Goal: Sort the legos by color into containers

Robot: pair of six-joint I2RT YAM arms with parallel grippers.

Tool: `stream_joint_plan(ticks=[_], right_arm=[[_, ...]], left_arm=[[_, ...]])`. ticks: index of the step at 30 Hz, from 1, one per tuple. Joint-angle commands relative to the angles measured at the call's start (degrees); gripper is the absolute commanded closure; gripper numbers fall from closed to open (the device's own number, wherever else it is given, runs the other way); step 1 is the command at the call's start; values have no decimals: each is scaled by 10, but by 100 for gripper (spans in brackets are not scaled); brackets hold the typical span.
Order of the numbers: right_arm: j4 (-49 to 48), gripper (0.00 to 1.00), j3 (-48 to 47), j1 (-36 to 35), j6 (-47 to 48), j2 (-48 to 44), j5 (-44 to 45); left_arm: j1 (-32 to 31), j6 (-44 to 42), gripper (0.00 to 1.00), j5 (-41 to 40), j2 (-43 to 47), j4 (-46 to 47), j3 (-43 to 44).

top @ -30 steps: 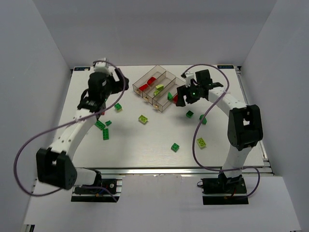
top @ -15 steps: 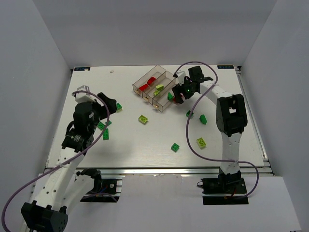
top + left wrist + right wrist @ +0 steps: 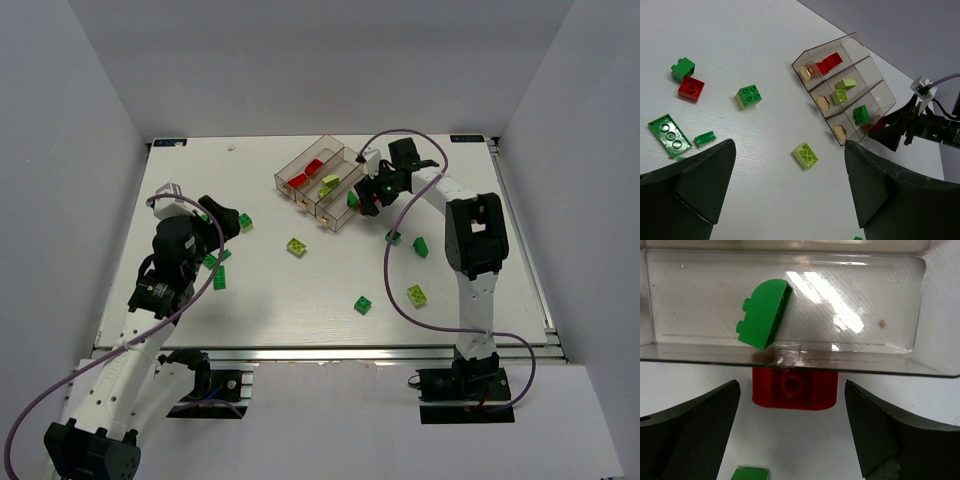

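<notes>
The sorting is standing partway. The joined clear smoky plastic trays point(image 3: 852, 44) are holding a few small studded plastic bricks point(image 3: 860, 114), with red, yellow-green and green kept apart. Many more are lying loose on the white counter point(image 3: 300, 300). The left tool point(image 3: 789, 142) and right tool point(image 3: 791, 405) are both gaping, empty. A red rounded brick point(image 3: 810, 390) is lying just outside the green compartment.

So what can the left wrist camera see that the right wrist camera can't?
Only the left wrist view: all three compartments of the containers, with a red brick in one end compartment and a pale yellow-green brick in the middle one, plus loose pieces on the table, such as a flat green plate. Only the right wrist view: a close look at a stray red brick lying outside, against the container wall. Both: the green brick tilted in the other end compartment.
</notes>
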State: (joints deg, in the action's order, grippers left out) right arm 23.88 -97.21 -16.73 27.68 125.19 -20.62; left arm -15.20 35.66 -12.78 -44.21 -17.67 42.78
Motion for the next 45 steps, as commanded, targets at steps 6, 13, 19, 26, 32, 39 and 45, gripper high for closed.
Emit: stream_joint_plan(ticks=[6, 13, 19, 26, 32, 39, 45], right_arm=[[-14, 11, -36, 2, -8, 35, -7], [-30, 24, -12, 2, -6, 23, -9], [-27, 46, 18, 1, 14, 6, -14], [-22, 71, 106, 4, 43, -71, -28], [-15, 80, 215, 9, 98, -210, -140], [96, 84, 239, -1, 253, -318, -340], [79, 84, 272, -51, 279, -362, -334]], left_arm=[[-1, 23, 2, 6, -8, 7, -2], [-1, 33, 2, 16, -10, 18, -2], [-1, 46, 2, 41, -14, 40, -5], [-1, 87, 10, 114, -31, 103, -24], [-2, 151, 10, 251, -82, 227, -62], [-41, 219, 11, 361, -162, 387, -82], [-97, 238, 10, 365, -211, 438, -66]])
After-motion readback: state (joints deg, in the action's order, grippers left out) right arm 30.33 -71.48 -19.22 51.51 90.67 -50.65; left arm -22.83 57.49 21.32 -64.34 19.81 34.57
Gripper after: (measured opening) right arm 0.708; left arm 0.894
